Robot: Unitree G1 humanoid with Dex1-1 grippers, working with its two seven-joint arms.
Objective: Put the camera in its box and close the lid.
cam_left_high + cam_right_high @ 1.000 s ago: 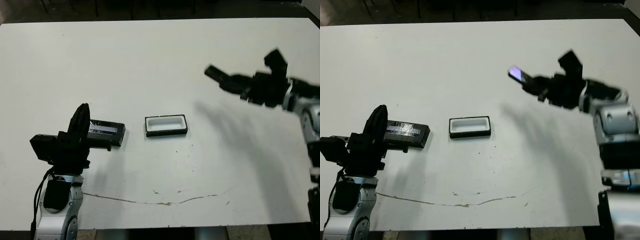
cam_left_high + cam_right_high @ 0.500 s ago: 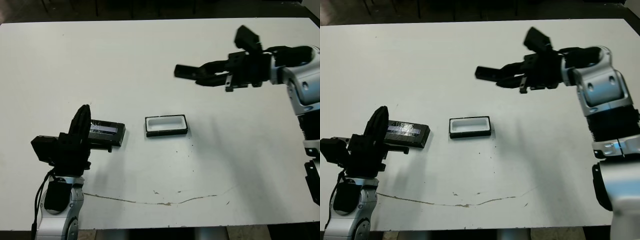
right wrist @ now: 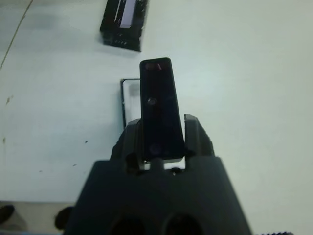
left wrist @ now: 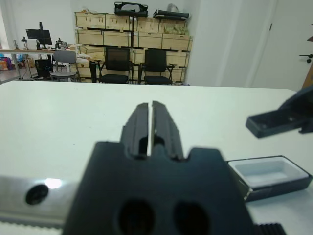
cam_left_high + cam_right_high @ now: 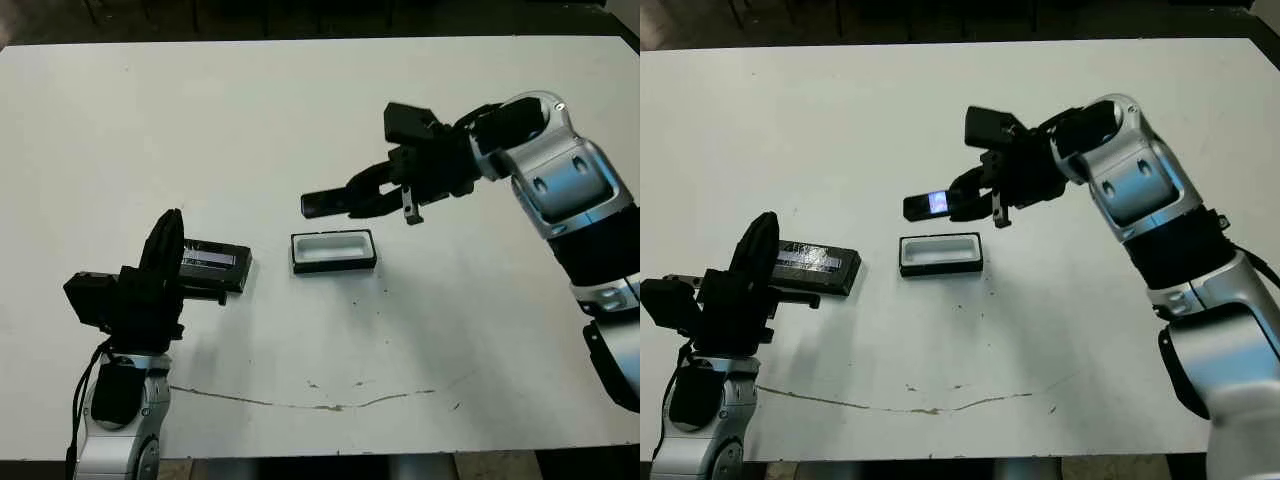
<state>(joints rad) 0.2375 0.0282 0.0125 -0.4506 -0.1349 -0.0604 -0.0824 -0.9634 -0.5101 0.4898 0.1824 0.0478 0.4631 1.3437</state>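
Note:
The camera [image 5: 330, 203], a flat black slab with a bluish screen [image 5: 937, 202] at its free end, hangs level in the air with my right gripper [image 5: 378, 190] shut on its other end. It hovers just above and behind the box [image 5: 333, 266], a black tray with white lining that lies open on the table. The right wrist view shows the camera [image 3: 160, 107] between both fingers [image 3: 195, 134], covering part of the box [image 3: 126, 100]. The lid [image 5: 213, 264], black with a silvery stripe, lies left of the box. My left gripper [image 5: 166, 240] stands shut and empty beside the lid.
A thin brown crack [image 5: 300, 400] runs across the white table near its front edge. Beyond the far edge, the left wrist view shows office chairs [image 4: 117, 66] and shelves of crates [image 4: 129, 34].
My right arm swung in from the right, carrying the camera from mid-air over the table's right side to just above the box. The left arm, lid and box stayed put.

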